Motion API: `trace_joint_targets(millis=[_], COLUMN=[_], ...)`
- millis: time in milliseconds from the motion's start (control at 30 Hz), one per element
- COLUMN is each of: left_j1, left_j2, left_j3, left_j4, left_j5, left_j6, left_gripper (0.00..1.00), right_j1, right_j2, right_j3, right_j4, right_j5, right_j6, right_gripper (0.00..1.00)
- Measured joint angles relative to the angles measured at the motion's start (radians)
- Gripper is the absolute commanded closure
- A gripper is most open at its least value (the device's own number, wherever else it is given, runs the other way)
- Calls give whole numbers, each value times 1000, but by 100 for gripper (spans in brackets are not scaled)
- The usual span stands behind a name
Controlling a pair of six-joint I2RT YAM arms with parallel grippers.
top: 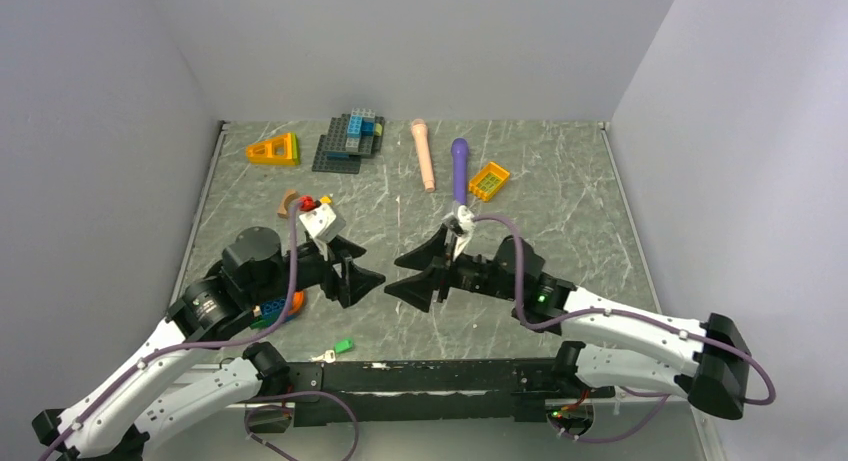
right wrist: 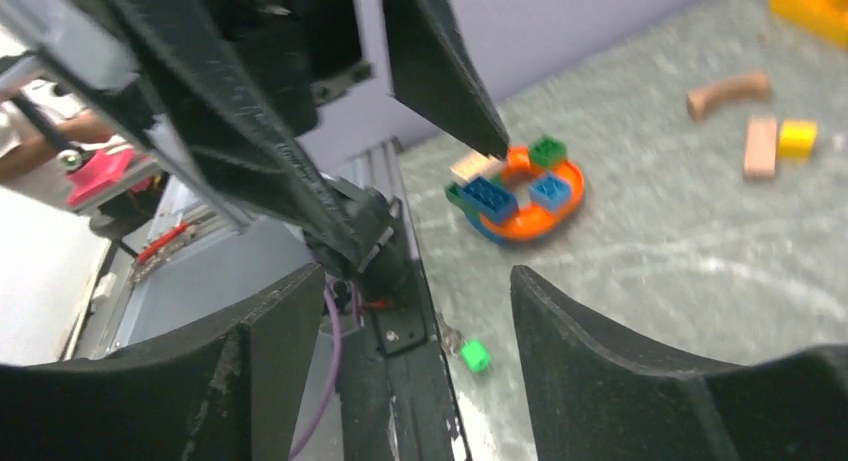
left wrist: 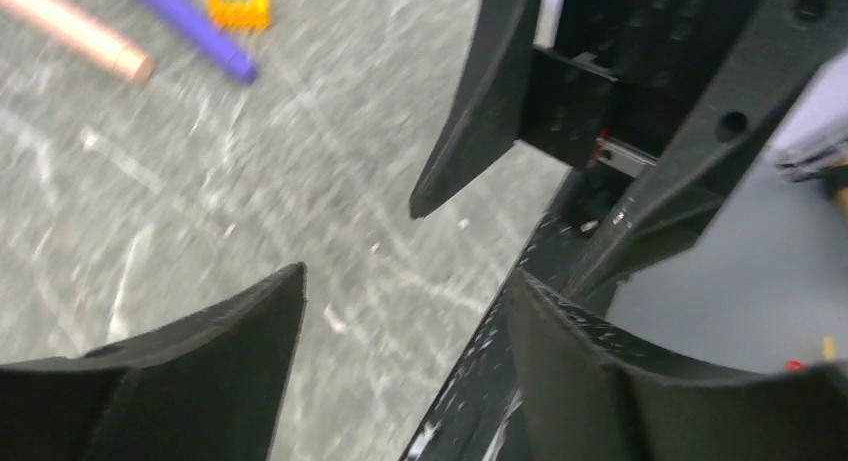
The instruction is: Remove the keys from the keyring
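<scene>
A small key with a green head [top: 343, 345] lies flat on the table by the front rail, a silvery metal bit [top: 322, 356] touching its left end. It also shows in the right wrist view, where the green head [right wrist: 475, 356] sits low between my fingers. I cannot make out the keyring. My left gripper [top: 372, 266] [left wrist: 408, 276] and right gripper [top: 393, 276] [right wrist: 415, 276] face each other tip to tip above the table's middle front. Both stand open and hold nothing.
An orange ring with coloured bricks [top: 285, 306] [right wrist: 520, 196] lies under the left arm. At the back are a yellow wedge [top: 273, 149], a grey baseplate with blue bricks [top: 345, 141], a pink stick [top: 424, 153], a purple stick [top: 459, 166] and an orange brick [top: 489, 180].
</scene>
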Motion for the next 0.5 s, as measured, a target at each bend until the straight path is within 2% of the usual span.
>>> trace_joint_targets(millis=[33,133,333,467,500], left_j1=[0,0,0,0,0], left_j2=[-3,-11,-61,-100,-113], left_j3=[-11,-47,-82,-82,-82], left_j4=[-24,-114,-268,-332,-343], left_j5=[-32,-180,-420,-542,-568], left_j6=[-3,-42,-108,-129,-131], left_gripper=[11,9,8,6,6], right_j1=[1,18,103,132,132], right_j2=[15,130,552,793,837], right_j3=[-8,-15,43,76,78], right_j4=[-6,-24,-24,71,141], right_j5=[19,93,200,174,159], right_j6=[13,74,241,378,420], right_gripper=[24,21,20,21,22])
